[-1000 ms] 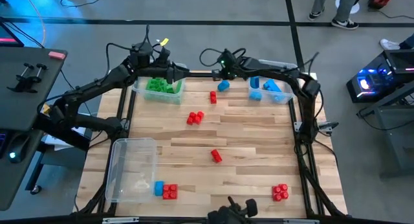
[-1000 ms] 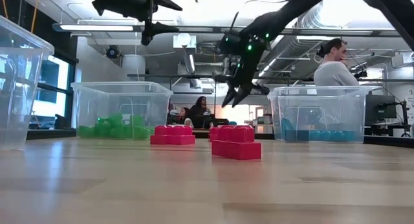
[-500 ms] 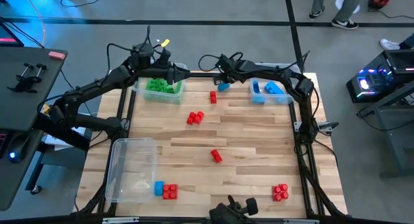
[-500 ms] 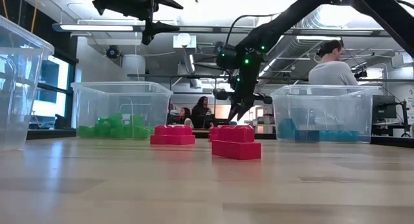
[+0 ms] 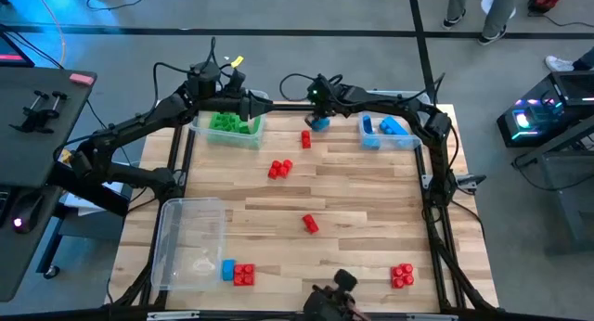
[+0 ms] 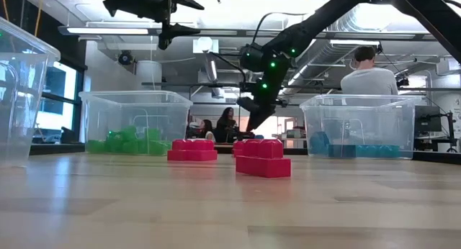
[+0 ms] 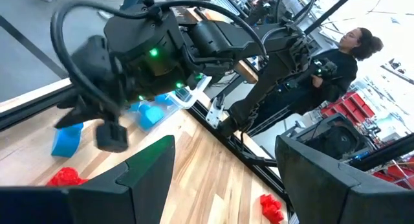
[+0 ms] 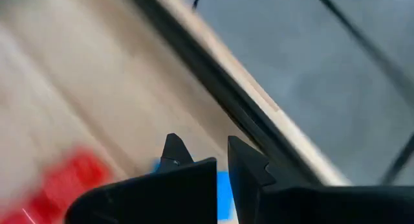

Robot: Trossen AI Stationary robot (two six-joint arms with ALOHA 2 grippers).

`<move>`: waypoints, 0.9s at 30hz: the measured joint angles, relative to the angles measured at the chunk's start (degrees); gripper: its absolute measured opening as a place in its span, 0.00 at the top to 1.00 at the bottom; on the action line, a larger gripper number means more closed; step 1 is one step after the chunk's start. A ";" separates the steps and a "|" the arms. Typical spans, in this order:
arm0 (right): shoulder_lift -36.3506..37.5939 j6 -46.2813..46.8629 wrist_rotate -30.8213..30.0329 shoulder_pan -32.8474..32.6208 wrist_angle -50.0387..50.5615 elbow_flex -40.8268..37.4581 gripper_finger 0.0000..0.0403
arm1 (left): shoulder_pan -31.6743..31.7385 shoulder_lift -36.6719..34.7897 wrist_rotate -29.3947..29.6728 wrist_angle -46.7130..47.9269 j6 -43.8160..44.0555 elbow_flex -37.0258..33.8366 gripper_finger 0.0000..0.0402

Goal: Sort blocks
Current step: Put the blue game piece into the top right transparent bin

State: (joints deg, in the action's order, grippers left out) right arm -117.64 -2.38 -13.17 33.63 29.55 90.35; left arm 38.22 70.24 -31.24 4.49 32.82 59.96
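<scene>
Two grippers we see: the right gripper (image 5: 318, 115), fingers pressed together, above a blue block (image 5: 320, 123) at 12 o'clock, the left gripper (image 5: 249, 106) spread over green blocks (image 5: 230, 123)

Tabletop (image 5: 353, 196): pale wood planks, visible grain, smooth with a low sheen; edged by a dark matt metal frame (image 5: 432, 205).
Blocks: moulded plastic, studded, slightly glossy. Red block (image 6: 263, 160) shows soft highlights on its studs; blue block (image 5: 227, 269) and green blocks (image 5: 232, 123) look alike in finish.
Bins: clear, thin plastic, smooth and reflective, as on the empty bin (image 5: 190, 242) and the bin with blue blocks (image 6: 356, 127).
Left gripper (image 7: 220, 179): fingers of dark matt plastic.
Right gripper (image 8: 200, 160): same dark matt finish.
Floor (image 5: 306, 47): grey, smooth, dull.
</scene>
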 joint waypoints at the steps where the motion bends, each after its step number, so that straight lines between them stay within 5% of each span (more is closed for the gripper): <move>1: 0.00 -6.73 0.00 0.00 0.66 0.00 1.00 | 0.00 0.00 0.00 0.00 0.00 0.00 0.37; 7: 0.02 -36.89 -0.04 -0.04 2.18 0.00 1.00 | 0.00 -0.01 0.00 0.04 0.01 0.00 0.37; 18: 0.07 -41.84 -3.46 1.03 -2.33 0.00 1.00 | 0.00 0.00 -0.02 0.13 0.02 0.00 0.37; 27: 0.07 -46.05 -3.63 2.49 5.43 0.00 1.00 | 0.00 -0.02 -0.02 0.26 0.02 0.00 0.37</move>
State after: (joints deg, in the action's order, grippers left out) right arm -117.58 -48.43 -16.80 36.11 34.98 90.35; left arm 38.22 70.22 -31.27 4.75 32.84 59.96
